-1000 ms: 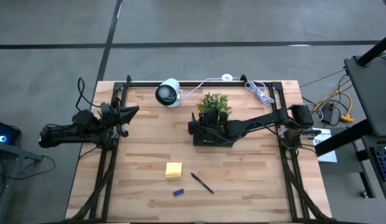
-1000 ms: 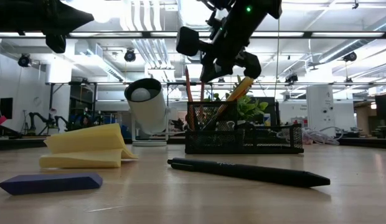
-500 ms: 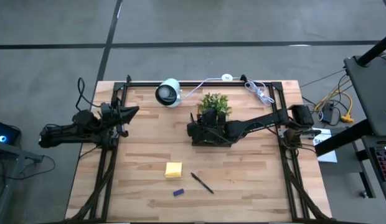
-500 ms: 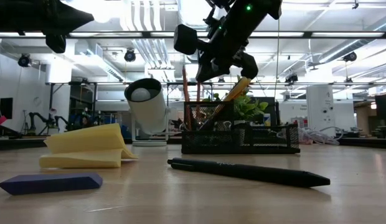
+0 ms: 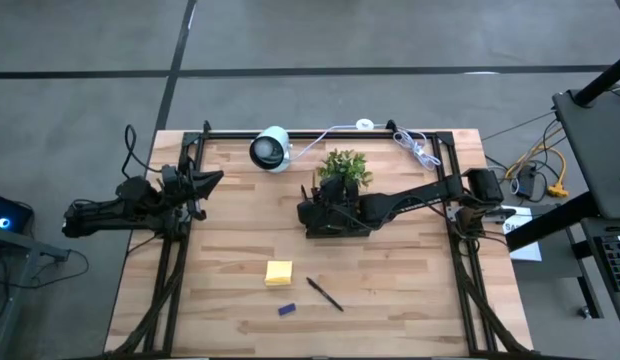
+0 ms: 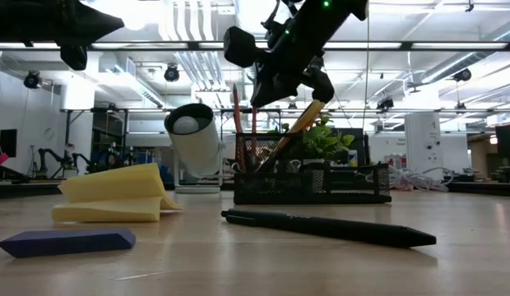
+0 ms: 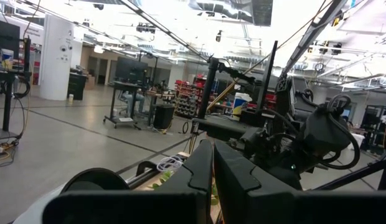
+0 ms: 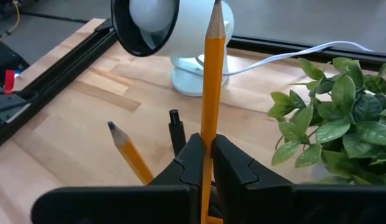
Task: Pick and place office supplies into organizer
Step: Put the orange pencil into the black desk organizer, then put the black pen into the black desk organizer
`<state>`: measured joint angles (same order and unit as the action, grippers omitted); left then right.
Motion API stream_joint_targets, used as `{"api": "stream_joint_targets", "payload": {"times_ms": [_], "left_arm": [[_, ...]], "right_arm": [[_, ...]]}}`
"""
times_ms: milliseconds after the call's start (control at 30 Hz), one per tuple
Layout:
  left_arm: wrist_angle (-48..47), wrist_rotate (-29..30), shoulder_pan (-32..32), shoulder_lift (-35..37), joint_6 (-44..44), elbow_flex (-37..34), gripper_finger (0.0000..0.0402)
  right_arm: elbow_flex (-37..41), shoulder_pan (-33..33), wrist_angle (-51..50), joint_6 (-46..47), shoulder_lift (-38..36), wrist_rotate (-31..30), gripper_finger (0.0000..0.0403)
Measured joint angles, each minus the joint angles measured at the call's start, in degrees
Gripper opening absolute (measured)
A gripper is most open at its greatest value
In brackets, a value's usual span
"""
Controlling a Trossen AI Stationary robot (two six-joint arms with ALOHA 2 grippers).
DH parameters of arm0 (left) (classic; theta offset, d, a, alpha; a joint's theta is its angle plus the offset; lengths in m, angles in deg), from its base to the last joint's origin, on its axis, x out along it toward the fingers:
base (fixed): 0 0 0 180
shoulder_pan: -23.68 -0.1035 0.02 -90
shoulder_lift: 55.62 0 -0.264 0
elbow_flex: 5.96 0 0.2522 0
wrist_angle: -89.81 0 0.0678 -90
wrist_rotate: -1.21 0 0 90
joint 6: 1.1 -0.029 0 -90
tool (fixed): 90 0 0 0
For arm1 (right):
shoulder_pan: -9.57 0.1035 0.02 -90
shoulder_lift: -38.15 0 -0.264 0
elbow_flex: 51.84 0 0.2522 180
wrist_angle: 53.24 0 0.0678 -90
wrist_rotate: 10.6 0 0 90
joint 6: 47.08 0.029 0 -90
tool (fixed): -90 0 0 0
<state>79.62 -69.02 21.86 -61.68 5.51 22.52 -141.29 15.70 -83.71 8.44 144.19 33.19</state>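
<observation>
The black mesh organizer point(image 5: 330, 222) point(image 6: 321, 185) stands on the table in front of the green plant. My right gripper point(image 5: 315, 205) point(image 8: 207, 142) hovers over the organizer's left end, shut on an orange pencil point(image 8: 211, 81). Another orange pencil point(image 8: 127, 152) and a dark pen point(image 8: 175, 134) stick up out of the organizer. On the near part of the table lie the yellow sticky-note pad point(image 5: 279, 272), the blue block point(image 5: 286, 310) and a dark pen point(image 5: 325, 294). My left gripper point(image 5: 215, 179) point(image 7: 213, 149) waits shut at the table's left edge. My right gripper pinches the orange pencil's shaft point(image 8: 208, 127) between its two fingers. The fingers come down slanting from the table's right. The sharpened tip point(image 8: 215, 7) stands well past the fingertips. The pencil's other end is hidden behind the fingers.
The white round lamp point(image 5: 271, 148) stands at the far edge, left of the plant point(image 5: 344, 165), with its white cable running right. Black frame rails point(image 5: 175, 265) run along both sides and the far edge. Bare wood lies near and left of the organizer.
My right gripper has moved a little toward the table's left, still shut on the pencil. The organizer has slid left along the table with it, and the pencils standing in it have shifted left too.
</observation>
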Motion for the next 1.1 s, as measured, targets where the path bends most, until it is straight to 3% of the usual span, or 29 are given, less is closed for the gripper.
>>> {"api": "stream_joint_targets", "payload": {"times_ms": [1100], "left_arm": [[0.0,0.0,0.0,0.0,0.0,0.0,0.0]], "right_arm": [[-0.1,0.0,-1.1,-2.9,-1.2,-0.2,0.0077]]}}
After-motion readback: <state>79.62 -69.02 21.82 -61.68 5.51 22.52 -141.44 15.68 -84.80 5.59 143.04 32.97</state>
